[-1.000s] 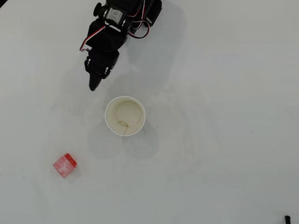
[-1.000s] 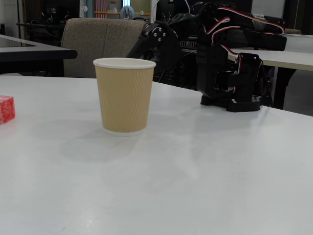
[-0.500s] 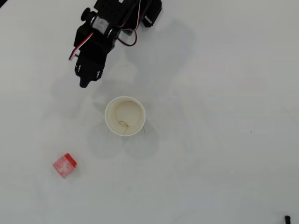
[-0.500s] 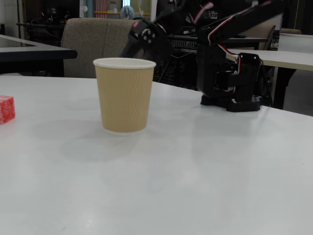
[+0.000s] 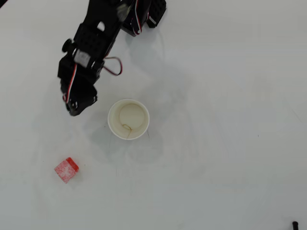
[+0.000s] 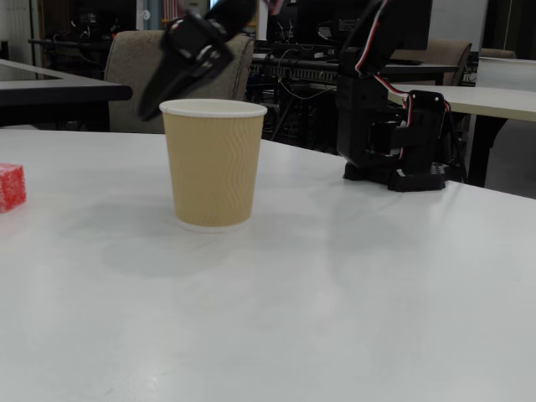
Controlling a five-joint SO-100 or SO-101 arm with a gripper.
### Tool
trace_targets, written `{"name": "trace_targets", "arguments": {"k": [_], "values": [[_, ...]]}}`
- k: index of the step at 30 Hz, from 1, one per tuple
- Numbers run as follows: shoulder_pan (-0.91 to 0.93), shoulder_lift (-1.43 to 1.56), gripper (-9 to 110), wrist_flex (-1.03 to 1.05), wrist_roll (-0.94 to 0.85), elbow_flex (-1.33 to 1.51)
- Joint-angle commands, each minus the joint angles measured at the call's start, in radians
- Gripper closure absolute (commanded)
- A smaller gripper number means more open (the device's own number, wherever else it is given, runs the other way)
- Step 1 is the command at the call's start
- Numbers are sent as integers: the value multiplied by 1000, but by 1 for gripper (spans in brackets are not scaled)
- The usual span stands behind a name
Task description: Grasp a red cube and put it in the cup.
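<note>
The red cube lies on the white table at the lower left of the overhead view; in the fixed view it shows at the left edge. The cup stands upright and empty near the middle; in the fixed view its outside is tan and ribbed. My black gripper hangs in the air left of the cup and well above the cube in the overhead view, holding nothing. In the fixed view the gripper is raised beside the cup's rim with its jaws together.
The arm's black base stands at the table's far side, at the top of the overhead view. A small dark object sits at the lower right corner. Chairs and desks stand behind the table.
</note>
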Motion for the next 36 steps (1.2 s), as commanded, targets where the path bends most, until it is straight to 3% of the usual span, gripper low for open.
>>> {"name": "trace_targets", "arguments": {"k": [1,11,14,21,36], "values": [[5,-143,101,-51,-138,-213],[29,-522,100,-133,-261,-588],[18,-586,91,-143,-268,-666],[-21,-637,76,-172,-291,-721],[-121,-646,76,-229,-319,-723]]}}
